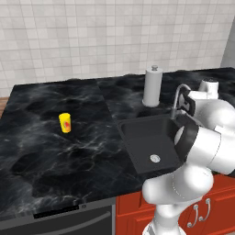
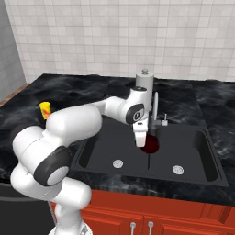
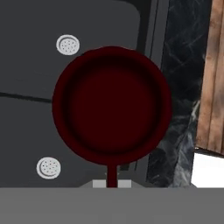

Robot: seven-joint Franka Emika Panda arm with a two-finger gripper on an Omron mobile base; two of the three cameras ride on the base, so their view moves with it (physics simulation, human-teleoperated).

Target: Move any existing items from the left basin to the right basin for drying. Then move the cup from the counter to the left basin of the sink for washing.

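Note:
My gripper (image 2: 141,139) is shut on the handle of the dark red pan (image 2: 150,145) and holds it above the divider between the two black basins, near the sink's back wall. The hand view looks straight down into the pan (image 3: 111,105), with its pinched handle at the bottom edge between the fingers. The left basin (image 2: 103,149) and the right basin (image 2: 188,147) each hold nothing but a silver drain. The yellow cup (image 1: 65,122) stands upright on the black marble counter (image 1: 46,147), far left of the sink; its top also shows behind my arm (image 2: 45,110).
A curved silver faucet (image 2: 156,108) rises just behind the gripper, and a paper towel roll (image 2: 144,82) stands behind that. Red cabinets (image 2: 151,215) run below the counter. The tiled wall closes off the back.

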